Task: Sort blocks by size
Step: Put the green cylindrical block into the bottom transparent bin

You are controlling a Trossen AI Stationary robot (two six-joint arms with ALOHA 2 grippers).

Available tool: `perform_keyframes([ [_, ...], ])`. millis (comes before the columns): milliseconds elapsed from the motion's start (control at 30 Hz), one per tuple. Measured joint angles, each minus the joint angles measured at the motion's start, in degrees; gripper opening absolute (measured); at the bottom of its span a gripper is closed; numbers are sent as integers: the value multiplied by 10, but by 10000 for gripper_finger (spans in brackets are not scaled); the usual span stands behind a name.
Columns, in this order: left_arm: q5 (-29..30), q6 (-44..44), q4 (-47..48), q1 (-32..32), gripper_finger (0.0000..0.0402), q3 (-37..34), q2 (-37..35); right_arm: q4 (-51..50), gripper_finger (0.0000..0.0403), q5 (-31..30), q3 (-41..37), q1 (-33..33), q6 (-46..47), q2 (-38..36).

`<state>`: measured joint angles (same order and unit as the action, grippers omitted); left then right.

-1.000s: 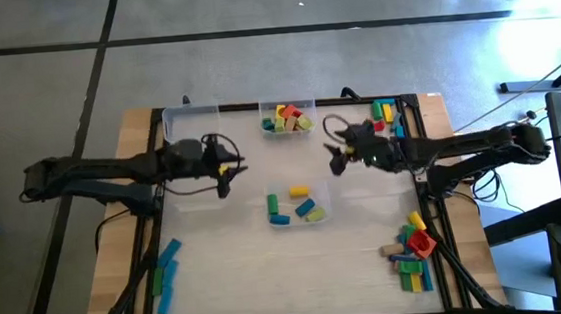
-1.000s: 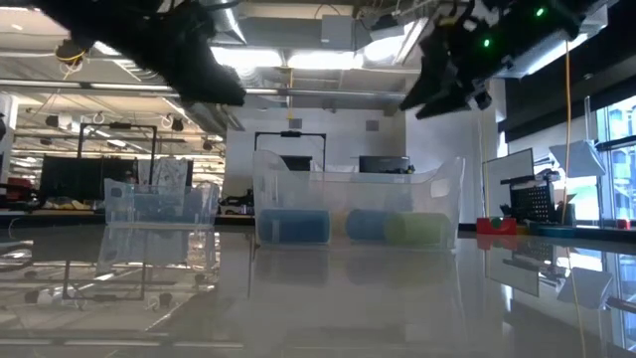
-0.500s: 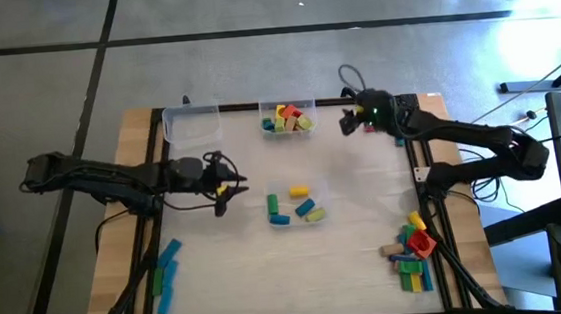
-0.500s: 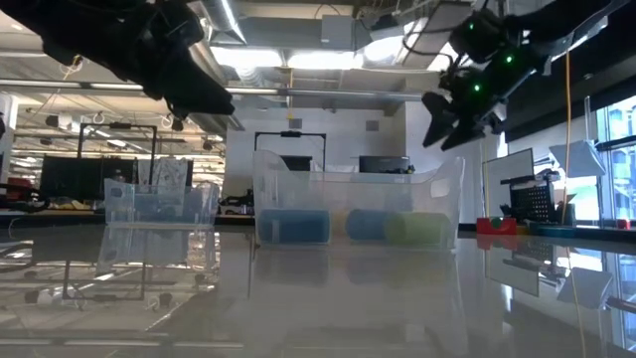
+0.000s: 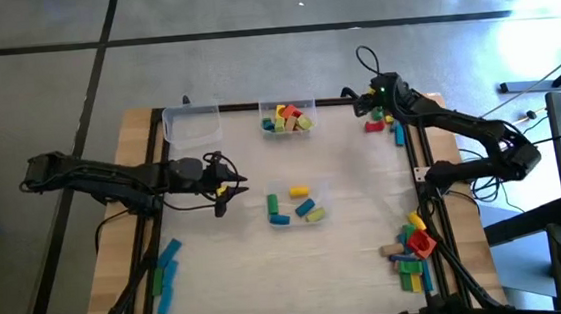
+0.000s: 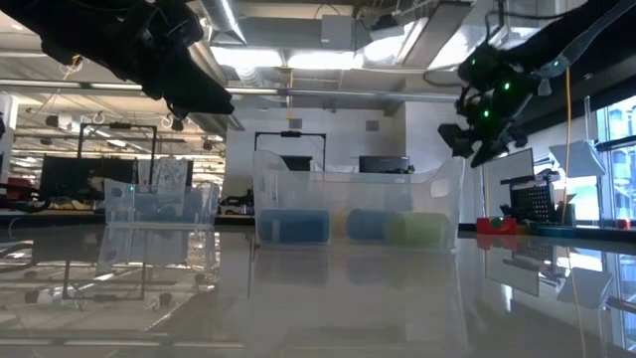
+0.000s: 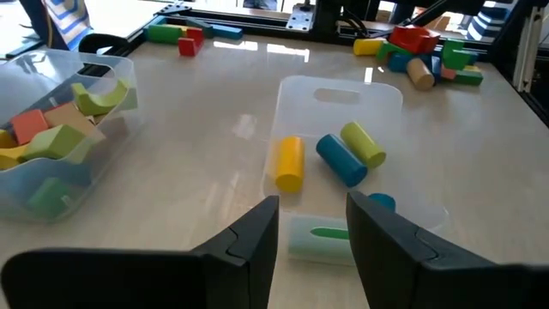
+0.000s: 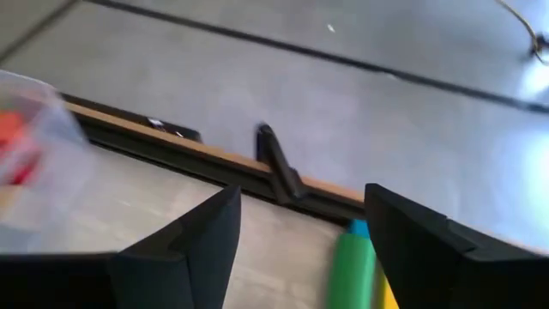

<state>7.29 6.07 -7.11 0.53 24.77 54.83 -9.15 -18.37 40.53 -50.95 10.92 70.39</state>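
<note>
My right gripper (image 5: 367,101), fingers spread and empty, hovers over the far-right blocks (image 5: 382,121); pick-up is the step in hand. Next: descend, straddle one block, close. My left gripper (image 5: 224,179) waits parted and empty beside the middle tub (image 5: 324,206).

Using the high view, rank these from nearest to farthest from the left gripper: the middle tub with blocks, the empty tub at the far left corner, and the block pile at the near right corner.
From the left gripper:
1. Middle tub, just to its right, at table centre.
2. Empty tub, far left corner.
3. Block pile, near right corner, across the table.
</note>
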Motion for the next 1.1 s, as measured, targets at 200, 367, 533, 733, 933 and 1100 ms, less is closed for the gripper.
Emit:
perform_keyframes([
  [200, 0, 2, 0, 0, 131, 0, 0, 0, 246, -8, 0, -31, 27, 73],
  [367, 0, 2, 0, 0, 131, 0, 0, 0, 246, -6, 0, -60, 56, 112],
  [533, 0, 2, 0, 0, 131, 0, 0, -5, 246, 10, 16, -65, 68, 132],
  [733, 0, 0, 0, 0, 131, 0, 0, -34, 246, 15, 42, -65, 69, 170],
  [933, 0, 0, 0, 0, 131, 0, 0, -114, 246, 8, 99, -65, 88, 215],
  [1100, 0, 0, 1, 0, 131, 0, 0, -180, 246, 5, 141, -65, 96, 247],
])
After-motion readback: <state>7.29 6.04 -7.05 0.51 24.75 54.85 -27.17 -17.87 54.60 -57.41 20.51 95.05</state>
